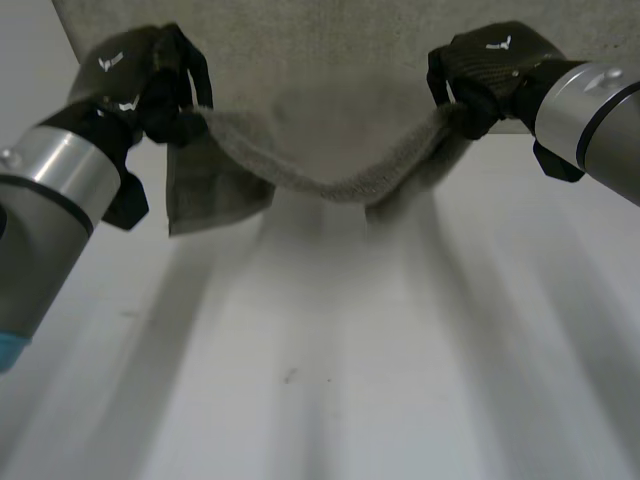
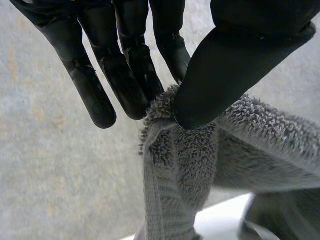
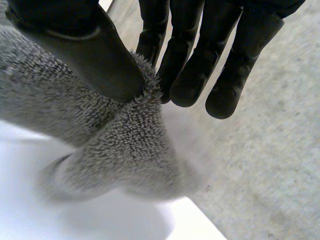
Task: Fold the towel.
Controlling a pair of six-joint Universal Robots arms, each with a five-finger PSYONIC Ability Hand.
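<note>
Head view, hold: the left hand [image 1: 135, 85] and the right hand [image 1: 490, 65] each pinch a corner of the towel [image 1: 330, 185] above the table [image 1: 320, 360]. The edge between them sags in a low arc, and a flap hangs under the left hand.
Head view, towel: the rest hangs down below the held edge.
Head view, risk: the slack middle could land first and crease the fold.
Head view, room: the table on the near side is bare. How far the far side runs I cannot tell.
Left wrist view, grip: the left hand [image 2: 230, 70] nips the towel [image 2: 185, 160] at its corner between thumb and one fingertip. The other fingers [image 2: 95, 85] are straight and off the cloth.
Left wrist view, risk: the bite is shallow and right at the hem, so a tug from the other arm could pull it free.
Left wrist view, edges: grey concrete behind the fingers, white table [image 2: 225, 215] under the hanging cloth.
Right wrist view, grip: the right hand [image 3: 100, 55] pinches the towel [image 3: 125, 145] between thumb and the nearest fingers [image 3: 187, 85], again near the edge.
Right wrist view, risk: the same slip, if the hands move apart.
Right wrist view, room: table [image 3: 75, 215] below the cloth, grey concrete ahead of the fingertips.
</note>
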